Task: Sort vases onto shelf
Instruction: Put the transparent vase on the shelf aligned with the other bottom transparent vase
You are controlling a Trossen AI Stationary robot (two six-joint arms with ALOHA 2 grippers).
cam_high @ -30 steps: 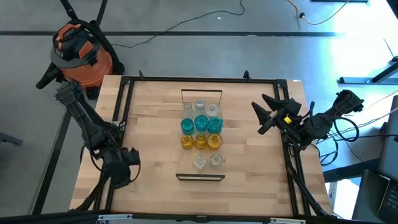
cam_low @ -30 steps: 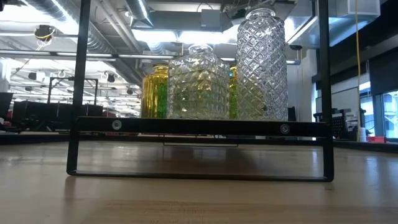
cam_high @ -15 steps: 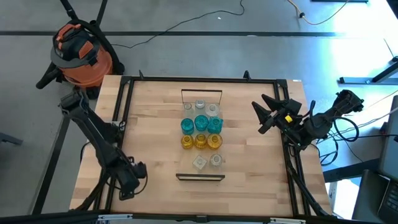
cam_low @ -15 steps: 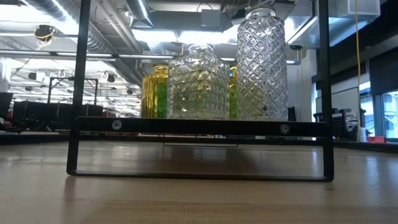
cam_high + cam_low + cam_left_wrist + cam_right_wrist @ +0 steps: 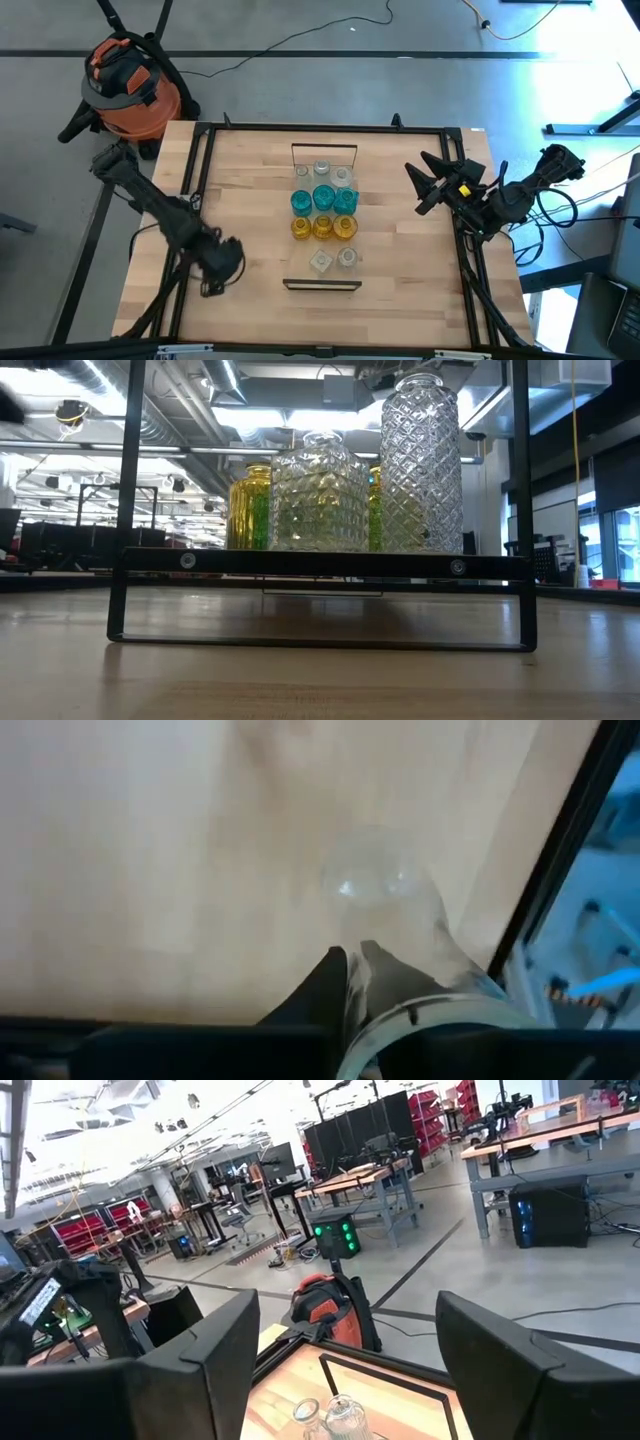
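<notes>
Shelf (image 5: 322, 285): three teal vases (image 5: 323, 198), three amber (image 5: 322, 227), five clear (image 5: 320, 262). Left pincer (image 5: 222, 268) grips a blurred clear vase (image 5: 375, 895); right pincer (image 5: 428, 183) open, tabletop (image 5: 400, 270) edge.

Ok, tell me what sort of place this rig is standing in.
Most likely a large open robotics lab or industrial workshop. The right wrist view shows rows of workbenches and red parts bins under a high ceiling with exposed ducts. An orange shop vacuum sits on the bare floor beside the table.

Overhead view looks straight down; low view sits close in front of the shelf (image 5: 320, 565), both showing vases (image 5: 323, 198)
</notes>
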